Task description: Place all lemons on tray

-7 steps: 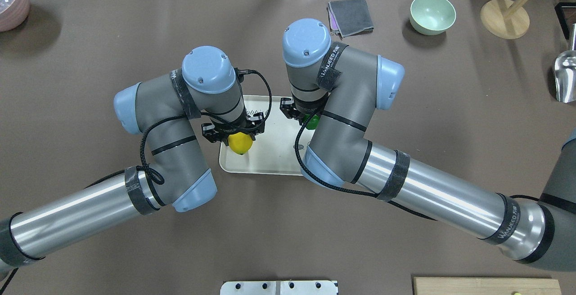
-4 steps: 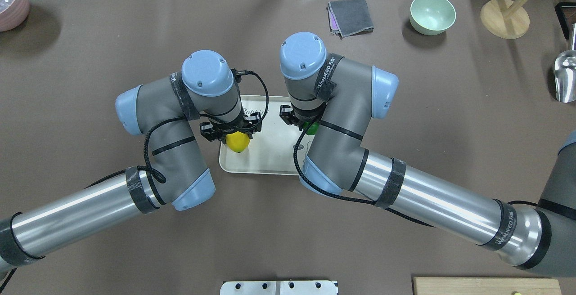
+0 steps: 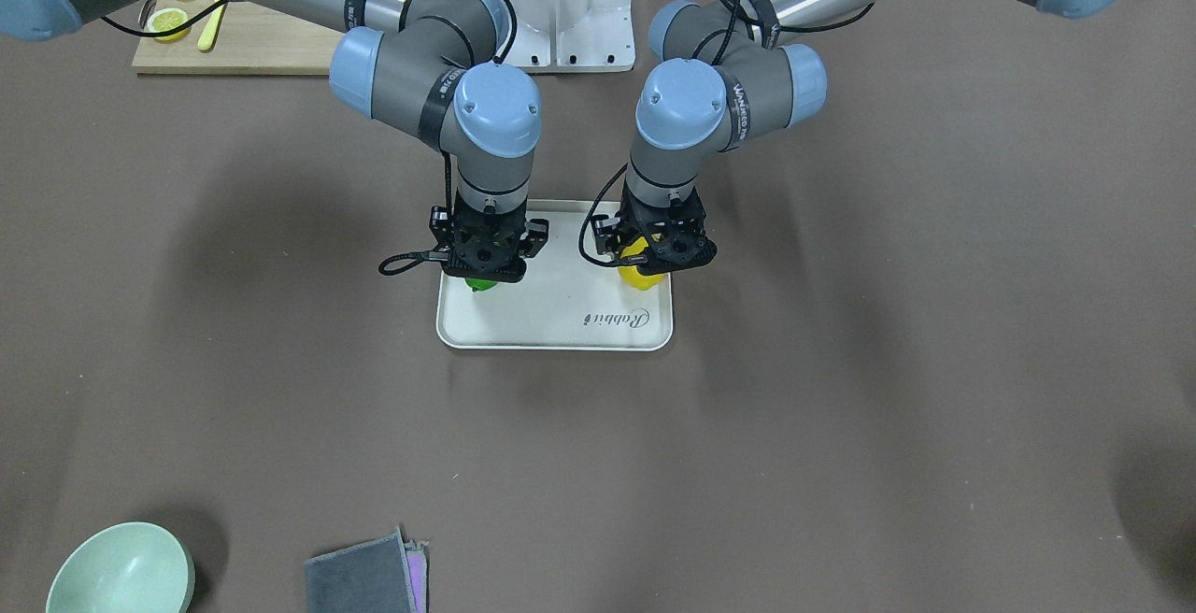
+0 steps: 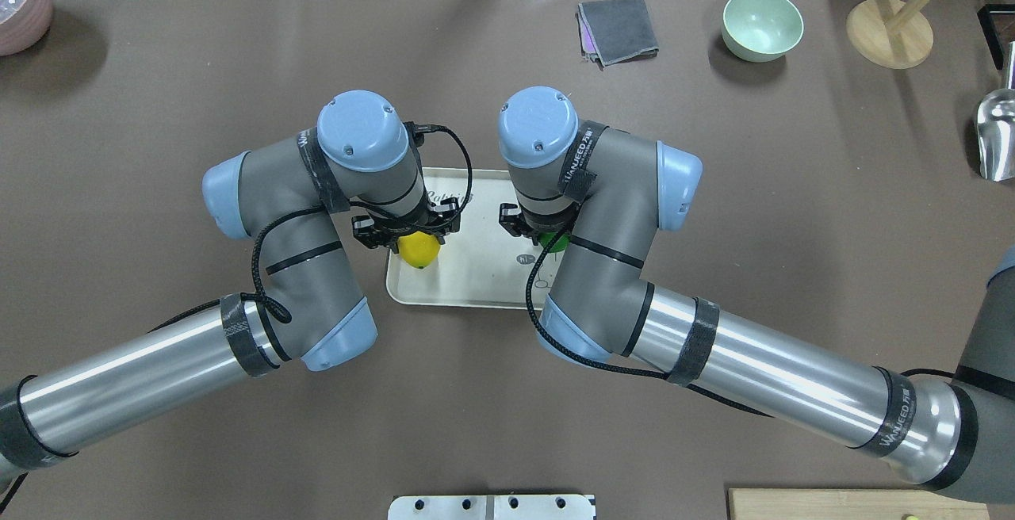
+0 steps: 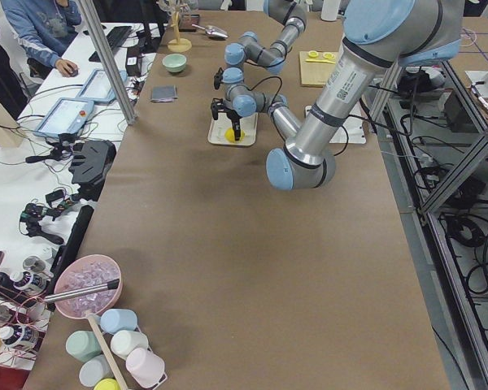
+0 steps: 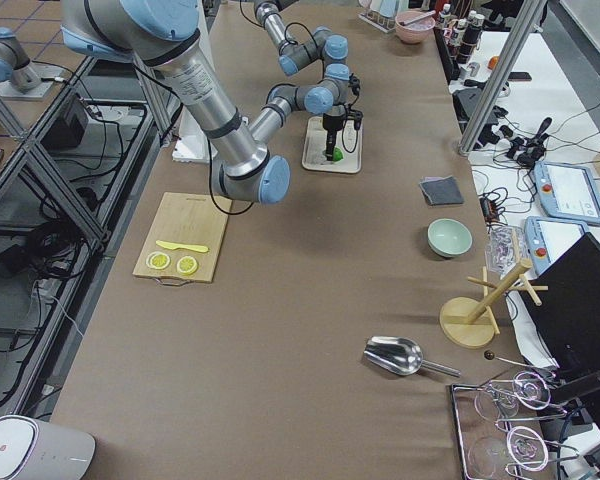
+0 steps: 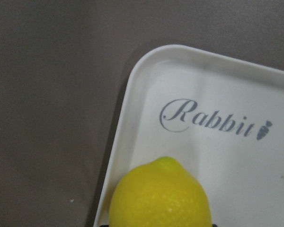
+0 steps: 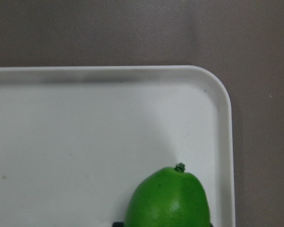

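Observation:
The cream-white tray (image 4: pixel 476 286) lies mid-table, with "Rabbit" script (image 7: pixel 206 120). My left gripper (image 4: pixel 408 228) is shut on the yellow lemon (image 4: pixel 418 249) just above the tray's left edge. The lemon also shows in the left wrist view (image 7: pixel 161 196) and the front view (image 3: pixel 640 278). My right gripper (image 4: pixel 541 227) is shut on the green lemon (image 4: pixel 558 241), low over the tray's right side near a corner (image 8: pixel 217 90). This lemon also shows in the right wrist view (image 8: pixel 169 198) and the front view (image 3: pixel 481 284). I cannot tell whether either lemon touches the tray.
A green bowl (image 4: pixel 762 24), a grey cloth (image 4: pixel 618 28), a wooden stand (image 4: pixel 888 32) and a metal scoop (image 4: pixel 997 135) sit at the far right. A pink bowl (image 4: pixel 20 9) is far left. A cutting board (image 3: pixel 243 38) with lemon slices (image 3: pixel 168 22) lies beside the robot base.
My right arm has drawn back toward the robot with the green lemon, further over the tray. My left gripper has shifted slightly with the yellow lemon.

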Tool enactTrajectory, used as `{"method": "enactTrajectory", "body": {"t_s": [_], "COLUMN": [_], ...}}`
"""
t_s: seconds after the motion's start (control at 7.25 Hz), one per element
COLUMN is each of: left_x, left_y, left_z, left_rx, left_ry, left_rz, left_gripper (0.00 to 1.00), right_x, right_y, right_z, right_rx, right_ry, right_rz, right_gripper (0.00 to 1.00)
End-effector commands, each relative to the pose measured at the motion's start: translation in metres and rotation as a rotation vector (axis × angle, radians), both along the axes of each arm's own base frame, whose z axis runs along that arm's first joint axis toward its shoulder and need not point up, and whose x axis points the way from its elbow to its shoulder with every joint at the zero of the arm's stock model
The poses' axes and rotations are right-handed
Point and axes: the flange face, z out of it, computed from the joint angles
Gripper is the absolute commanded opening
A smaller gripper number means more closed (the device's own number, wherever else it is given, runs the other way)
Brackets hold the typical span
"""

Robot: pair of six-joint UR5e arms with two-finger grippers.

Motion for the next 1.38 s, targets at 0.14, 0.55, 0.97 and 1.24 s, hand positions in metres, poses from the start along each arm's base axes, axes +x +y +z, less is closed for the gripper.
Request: {"method": "enactTrajectory", "body": {"t_s": [0.14,0.55,0.97,1.24], "left_x": [-0.001,-0.007,-0.076,-0.179], "left_y": [0.000,-0.005,-0.013,-0.033], "left_z": [-0.003,-0.004,-0.008,0.021], "left_rx": [0.007,0.038,0.036,0.112], "left_ry": [0.005,0.006,0.052,0.013], "left_rz": [0.002,0.022,0.008,0.087], "left_gripper": [0.32,0.99,0.99,0.99], "right_x": [-0.002,0.009,0.070,0.167], "right_y": [0.003,-0.005,-0.015,-0.004], "right_z": [0.005,-0.008,-0.046,-0.055], "right_rx": [0.012,0.019,-0.022,-0.009], "right_ry": [0.003,-0.020,-0.077,-0.086], "right_rz": [-0.005,0.000,0.006,-0.031], "right_gripper": [1.00,1.00,1.00,1.00]}}
